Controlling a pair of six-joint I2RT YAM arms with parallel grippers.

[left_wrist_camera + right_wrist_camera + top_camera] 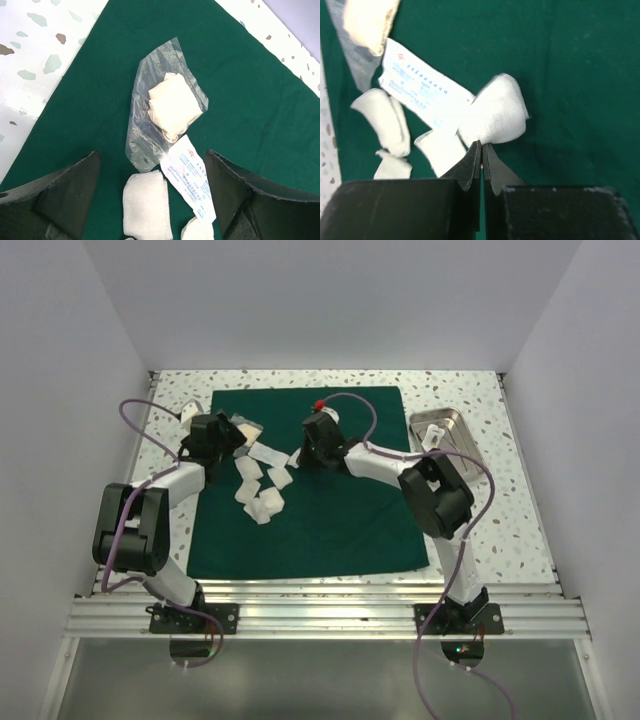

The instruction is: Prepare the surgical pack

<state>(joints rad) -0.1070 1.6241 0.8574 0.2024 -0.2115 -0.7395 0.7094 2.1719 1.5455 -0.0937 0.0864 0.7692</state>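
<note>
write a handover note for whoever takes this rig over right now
Dark green fabric drape: spread flat on the speckled white table.
Left end effector: open, over a clear plastic bag with cream folded contents, on the drape.
Right end effector: shut, tips at the edge of one of the white gauze pieces; a grip is not certain.
Printed white paper packet lies among the gauze; shiny steel tray sits right of the drape.
Done: drape laid out. Left, probably: gather the items, fold the drape into a bundle.

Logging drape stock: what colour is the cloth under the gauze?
Plain dark green; the drape shows best in the top external view.
</note>
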